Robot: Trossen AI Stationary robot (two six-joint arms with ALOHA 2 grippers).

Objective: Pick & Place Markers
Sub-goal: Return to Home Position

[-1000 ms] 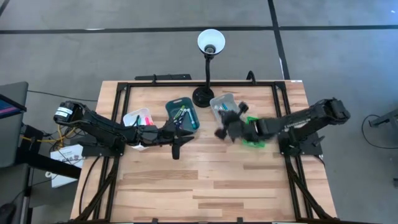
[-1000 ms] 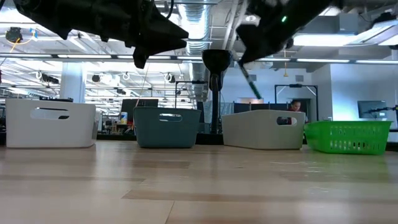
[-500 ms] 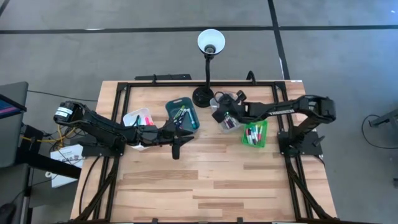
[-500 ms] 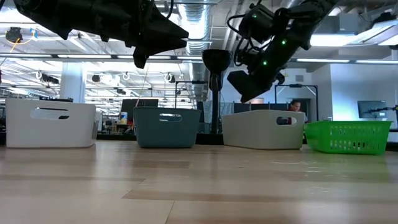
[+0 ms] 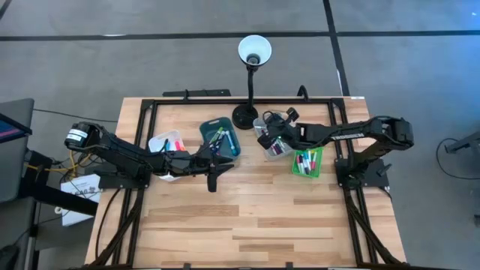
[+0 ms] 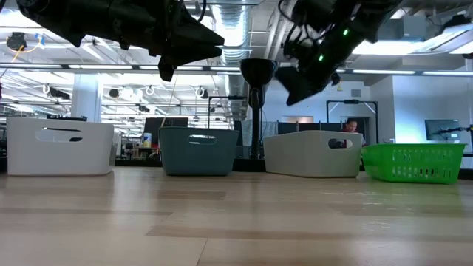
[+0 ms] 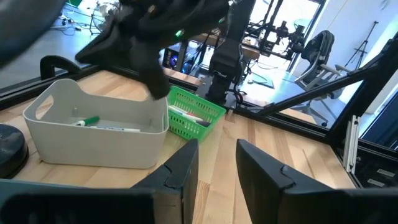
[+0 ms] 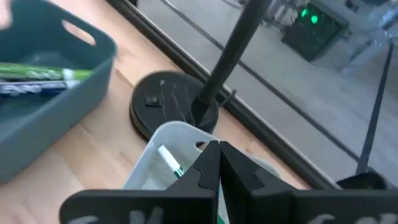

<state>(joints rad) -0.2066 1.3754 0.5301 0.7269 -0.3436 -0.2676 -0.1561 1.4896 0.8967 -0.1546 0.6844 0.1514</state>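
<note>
Above the gray bin [image 6: 310,157], my right gripper [image 8: 214,148] hangs, fingers pressed together, empty — left gripper [image 7: 216,149] near the teal bin [image 6: 198,153], fingers slightly parted, empty.

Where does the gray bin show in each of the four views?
High view: gray bin right of the lamp base, partly under the right gripper; the left gripper hangs by the teal bin.
Low view: bin just right of the lamp pole.
Left wrist view: bin between lamp base and green basket.
Right wrist view: bin below the right gripper, lamp base beyond.
Shared landmark: the lamp.
</note>
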